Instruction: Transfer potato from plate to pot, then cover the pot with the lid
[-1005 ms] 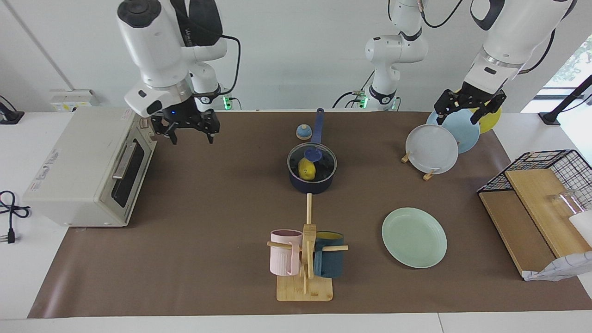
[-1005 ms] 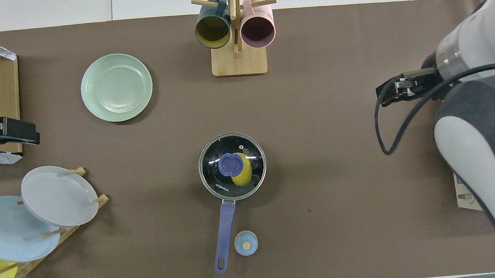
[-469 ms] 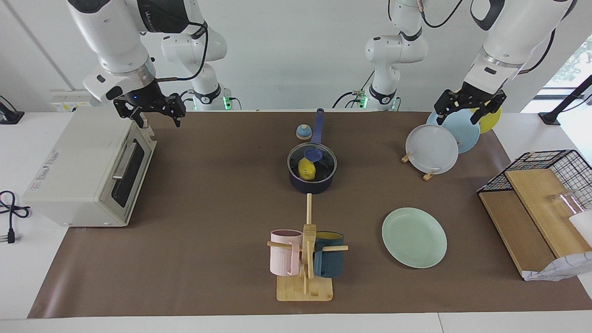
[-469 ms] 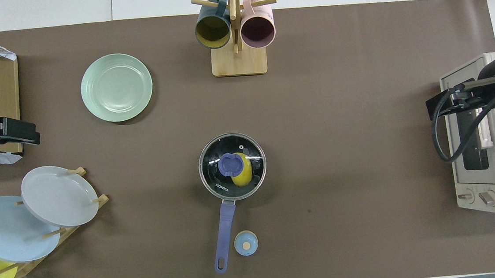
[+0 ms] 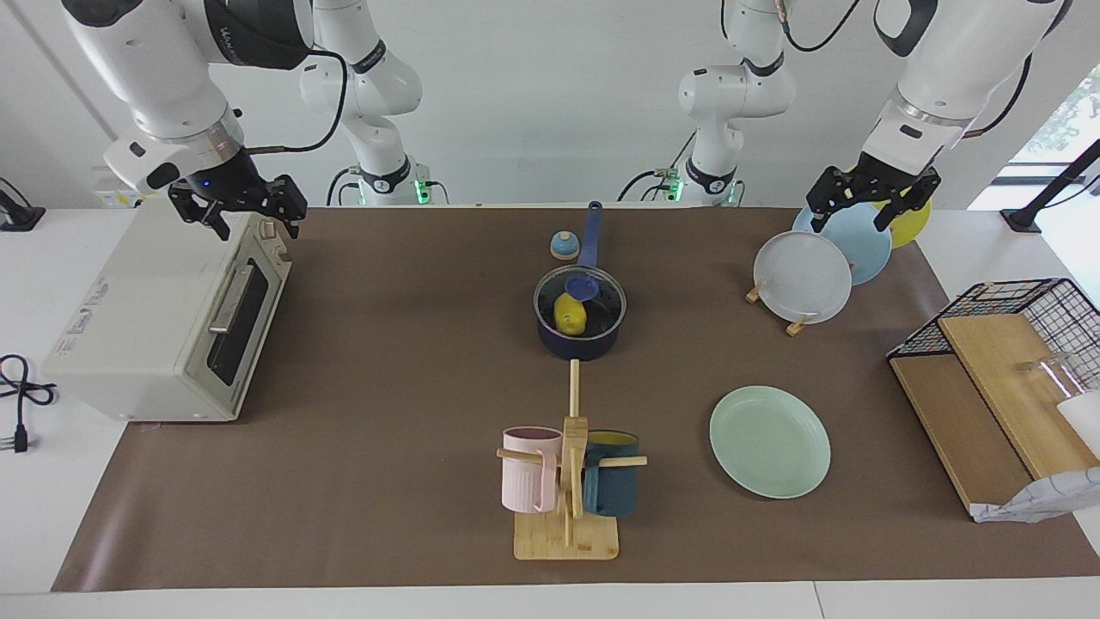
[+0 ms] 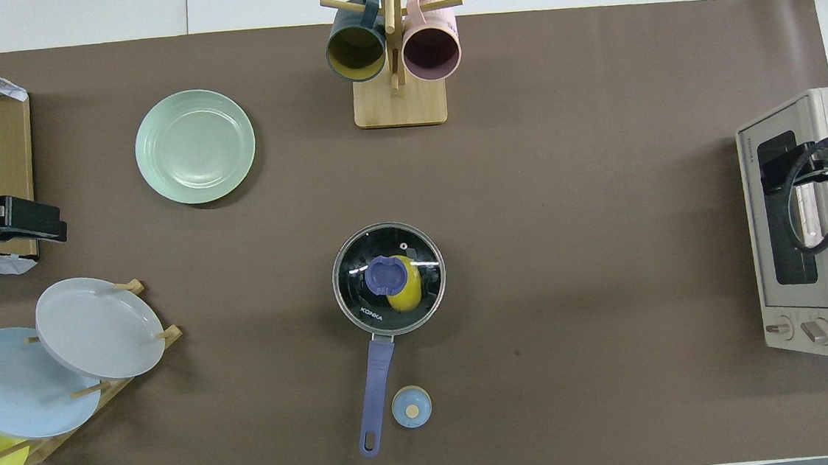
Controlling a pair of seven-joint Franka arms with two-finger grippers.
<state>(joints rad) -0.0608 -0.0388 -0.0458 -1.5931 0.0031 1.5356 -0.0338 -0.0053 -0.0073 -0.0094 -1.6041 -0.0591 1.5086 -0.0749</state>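
Note:
The navy pot (image 5: 577, 342) stands mid-table with its long handle (image 6: 376, 383) pointing toward the robots. The glass lid (image 5: 603, 297) with its blue knob (image 6: 385, 276) rests on the pot. The yellow potato (image 5: 570, 315) lies inside and shows through the lid (image 6: 410, 298). The mint-green plate (image 5: 769, 440) is bare and lies farther from the robots, toward the left arm's end; it also shows in the overhead view (image 6: 194, 146). My right gripper (image 5: 258, 225) is open and empty, up over the toaster oven. My left gripper (image 5: 849, 222) is open and empty, waiting over the plate rack.
A toaster oven (image 5: 163, 318) stands at the right arm's end. A mug tree (image 5: 567, 481) with a pink and a teal mug stands farther out than the pot. A small bell (image 5: 563, 246) sits beside the pot's handle. A plate rack (image 5: 803, 277) and a wire basket (image 5: 1023, 309) stand at the left arm's end.
My right gripper has drawn away from the middle of the table toward its own end and is now over the toaster oven. The left arm, pot, lid and potato have not moved.

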